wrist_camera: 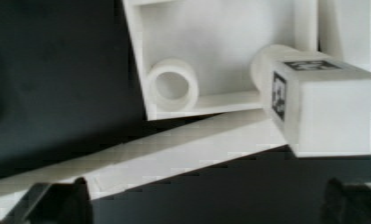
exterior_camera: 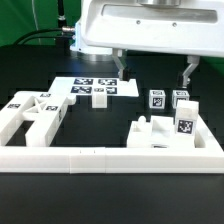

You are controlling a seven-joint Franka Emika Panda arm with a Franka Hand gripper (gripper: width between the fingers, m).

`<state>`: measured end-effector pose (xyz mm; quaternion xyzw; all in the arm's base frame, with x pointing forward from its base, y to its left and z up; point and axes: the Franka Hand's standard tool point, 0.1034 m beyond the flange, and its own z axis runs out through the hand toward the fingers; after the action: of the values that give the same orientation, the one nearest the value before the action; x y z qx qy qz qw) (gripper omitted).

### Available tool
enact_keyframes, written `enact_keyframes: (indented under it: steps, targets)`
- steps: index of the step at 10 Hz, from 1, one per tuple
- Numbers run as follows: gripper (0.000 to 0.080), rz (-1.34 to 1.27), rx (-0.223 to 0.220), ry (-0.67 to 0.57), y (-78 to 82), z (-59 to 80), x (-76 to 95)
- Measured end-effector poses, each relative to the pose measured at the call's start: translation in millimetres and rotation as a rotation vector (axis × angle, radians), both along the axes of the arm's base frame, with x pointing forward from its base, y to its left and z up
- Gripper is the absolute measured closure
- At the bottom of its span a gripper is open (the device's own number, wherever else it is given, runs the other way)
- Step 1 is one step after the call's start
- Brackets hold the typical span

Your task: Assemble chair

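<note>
**Open gripper poised over frame's front wall**

Exterior view: the gripper [exterior_camera: 153, 68] is hanging empty, fingers wide apart, above the white frame's front wall, probably lining up a pick.

Wrist view: a post [wrist_camera: 324, 105] is standing beyond the fingers [wrist_camera: 57, 205], beside a slab [wrist_camera: 200, 30].

Chunky white plastic chair pieces [exterior_camera: 32, 115] lie loose at the exterior view's left. At its right, two tagged white square posts [exterior_camera: 157, 101] sit side by side behind a low white block [exterior_camera: 155, 133].
</note>
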<state>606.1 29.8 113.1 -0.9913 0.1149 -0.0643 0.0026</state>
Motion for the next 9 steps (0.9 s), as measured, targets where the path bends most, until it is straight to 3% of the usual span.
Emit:
enact_keyframes:
  steps: [2,3,4,8,9]
  targets:
    - [0.0151,0.009,0.002,-0.013,-39.6,-27.8,-46.5]
    - [0.0151,0.009,-0.007,-0.023,-47.7,-37.6,-54.7]
    - [0.0151,0.014,-0.012,-0.018,-50.2,-44.8,-59.9]
    - [0.0151,0.017,0.002,0.041,-47.0,-44.9,-61.9]
    - [0.0151,0.014,0.026,0.150,-45.8,-45.3,-68.8]
